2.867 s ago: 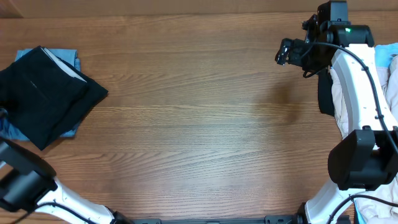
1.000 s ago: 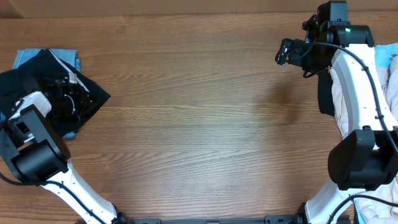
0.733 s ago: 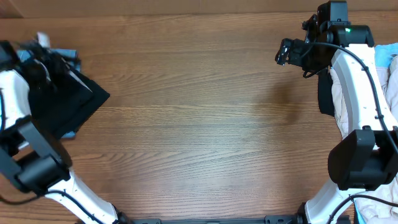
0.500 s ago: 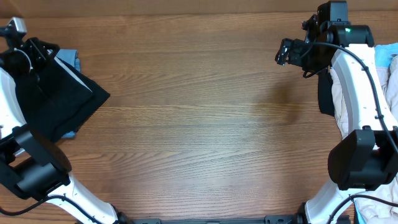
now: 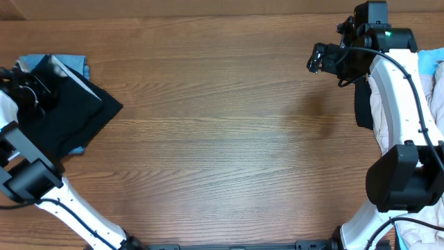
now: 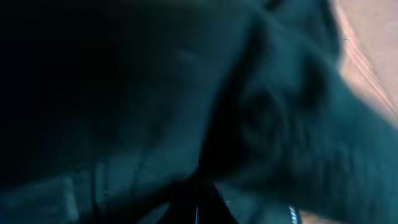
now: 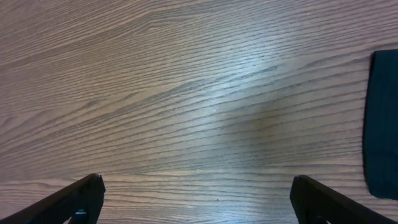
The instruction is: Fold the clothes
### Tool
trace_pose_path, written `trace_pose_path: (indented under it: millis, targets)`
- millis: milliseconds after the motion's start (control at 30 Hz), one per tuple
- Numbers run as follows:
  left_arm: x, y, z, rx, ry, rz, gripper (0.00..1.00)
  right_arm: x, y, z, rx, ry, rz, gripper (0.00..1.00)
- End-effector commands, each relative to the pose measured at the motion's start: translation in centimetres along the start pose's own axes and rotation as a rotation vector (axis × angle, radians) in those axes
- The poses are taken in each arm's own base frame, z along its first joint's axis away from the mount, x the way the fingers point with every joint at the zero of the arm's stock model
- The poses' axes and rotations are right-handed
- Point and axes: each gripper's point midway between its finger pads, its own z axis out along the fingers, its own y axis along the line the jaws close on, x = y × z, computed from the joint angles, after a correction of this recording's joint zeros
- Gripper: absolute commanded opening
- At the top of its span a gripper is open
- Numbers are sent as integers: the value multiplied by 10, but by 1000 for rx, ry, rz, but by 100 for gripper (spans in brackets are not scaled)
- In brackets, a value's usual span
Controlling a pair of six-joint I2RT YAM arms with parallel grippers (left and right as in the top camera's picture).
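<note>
No writing can be read anywhere, not even on the black garment (image 5: pixel 69 111).

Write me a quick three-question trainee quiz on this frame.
1. Multiple choice: what lies under the black garment? A) a light blue cloth B) a white towel C) a cardboard box
2. True or false: the right fingers are closed on a piece of cloth.
3. On which side of the table, by the robot's own sides, is the pile of pale clothes?

Key
1. A
2. False: they stand open above bare wood.
3. The right side, at the table's edge.
</note>
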Motion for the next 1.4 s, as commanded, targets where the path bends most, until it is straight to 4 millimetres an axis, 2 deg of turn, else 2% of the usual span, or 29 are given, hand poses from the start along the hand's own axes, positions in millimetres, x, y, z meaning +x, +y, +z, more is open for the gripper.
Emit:
trace_pose_path:
  millis: [0,33,100,133,167,233,300,500,600,767,867,1067,1133,1233,1367]
  targets:
    - [-11,-23,-5,111,-31,60,4,-2,1,0,0,-6,-3,100]
    - [-27,-43,-23,153,-66,88,4,-2,1,0,0,-6,-3,100]
    - [-46,-67,-55,168,-116,123,4,-2,1,0,0,-6,-3,100]
    - [-52,-74,-68,164,-135,131,4,-2,1,0,0,-6,-3,100]
    - [-60,-77,-88,124,-164,115,4,-2,1,0,0,-6,-3,100]
    - [-63,-61,-112,-1,-190,47,4,-2,1,0,0,-6,-3,100]
    - [-59,-37,-125,-85,-187,-33,4,-2,1,0,0,-6,-3,100]
    - [-49,23,-157,-140,-194,-229,4,-2,1,0,0,-6,-3,100]
    - [-38,42,-158,-181,-169,-222,4,-2,1,0,0,-6,-3,100]
    - [0,82,-126,-290,-95,-291,4,-2,1,0,0,-6,-3,100]
    - [14,105,-122,-370,-87,-322,4,-2,1,0,0,-6,-3,100]
    - [20,119,-127,-388,-96,-389,4,-2,1,0,0,-6,-3,100]
    - [15,107,-126,-315,-108,-401,4,-2,1,0,0,-6,-3,100]
    - [-12,47,-132,-61,-169,-360,5,-2,1,0,0,-6,-3,100]
    - [-40,-32,-169,16,-279,-264,4,-2,1,0,0,-6,-3,100]
